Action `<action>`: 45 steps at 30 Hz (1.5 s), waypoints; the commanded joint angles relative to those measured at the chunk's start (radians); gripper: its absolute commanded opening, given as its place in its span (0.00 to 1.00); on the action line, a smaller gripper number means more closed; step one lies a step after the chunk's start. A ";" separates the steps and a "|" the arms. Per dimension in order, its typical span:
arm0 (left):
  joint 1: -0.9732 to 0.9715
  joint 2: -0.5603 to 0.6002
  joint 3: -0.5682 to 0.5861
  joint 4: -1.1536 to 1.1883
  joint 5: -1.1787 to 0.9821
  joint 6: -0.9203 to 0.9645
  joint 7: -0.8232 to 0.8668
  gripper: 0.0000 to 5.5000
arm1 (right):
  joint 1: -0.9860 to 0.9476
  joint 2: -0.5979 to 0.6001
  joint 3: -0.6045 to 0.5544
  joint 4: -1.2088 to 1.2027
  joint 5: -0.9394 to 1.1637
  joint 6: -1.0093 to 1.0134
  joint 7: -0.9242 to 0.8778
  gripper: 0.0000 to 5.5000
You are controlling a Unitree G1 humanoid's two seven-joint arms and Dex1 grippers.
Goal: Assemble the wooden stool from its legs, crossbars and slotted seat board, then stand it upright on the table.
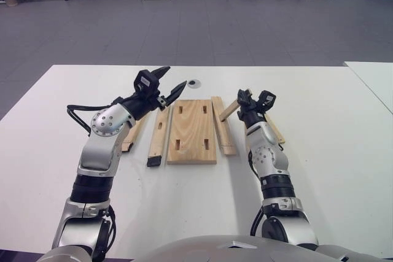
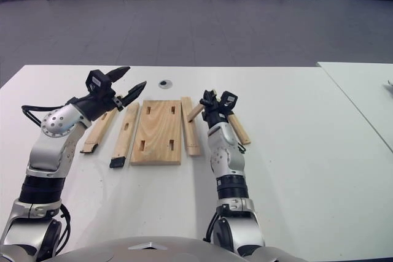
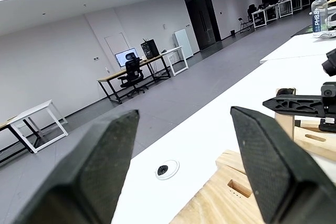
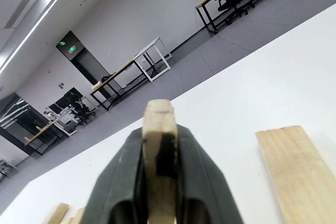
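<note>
Both aloft, left gripper [image 1: 176, 76] apart near seat board [image 1: 191, 130] edge, right gripper [image 1: 255, 97] clamping crossbar [image 1: 228, 112]

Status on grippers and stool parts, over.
Left gripper open, off the table. Right gripper shut on crossbar, raised. Seat board flat, legs loose beside it.
</note>
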 commanded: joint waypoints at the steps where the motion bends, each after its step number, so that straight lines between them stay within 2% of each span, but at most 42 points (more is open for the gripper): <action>1: 0.006 0.003 -0.007 -0.008 0.006 0.007 -0.003 0.58 | 0.030 -0.030 0.024 -0.033 -0.058 0.033 -0.002 0.08; 6: -0.002 -0.001 -0.001 -0.019 -0.005 0.009 -0.002 0.58 | 0.075 -0.121 0.087 0.024 -0.172 0.023 0.067 0.08; 14: 0.016 0.029 -0.049 -0.026 0.062 -0.024 -0.017 0.58 | 0.159 -0.186 0.222 0.110 -0.336 -0.047 0.142 0.08; 21: 0.029 0.035 -0.062 -0.022 0.087 -0.042 -0.021 0.58 | 0.226 -0.225 0.217 0.272 -0.344 -0.141 0.224 0.08; 27: 0.029 0.025 -0.074 -0.016 0.098 -0.050 -0.019 0.58 | 0.217 -0.229 0.216 0.226 -0.327 -0.132 0.277 0.08; 28: 0.027 0.023 -0.075 -0.013 0.100 -0.054 -0.017 0.58 | 0.217 -0.233 0.216 0.198 -0.320 -0.132 0.289 0.14; 32: 0.013 0.018 -0.076 0.001 0.108 -0.072 -0.006 0.58 | 0.177 -0.254 0.198 0.042 -0.271 -0.043 0.321 0.29; 36: 0.005 0.014 -0.082 0.007 0.112 -0.083 -0.002 0.58 | 0.126 -0.296 0.177 -0.113 -0.226 0.201 0.329 0.44; 42: 0.015 0.005 -0.087 -0.009 0.121 -0.083 0.008 0.58 | 0.099 -0.423 0.210 -0.342 -0.207 0.615 0.370 0.66; 45: 0.020 -0.002 -0.093 -0.012 0.132 -0.082 0.013 0.58 | 0.106 -0.446 0.240 -0.375 -0.221 0.697 0.371 0.77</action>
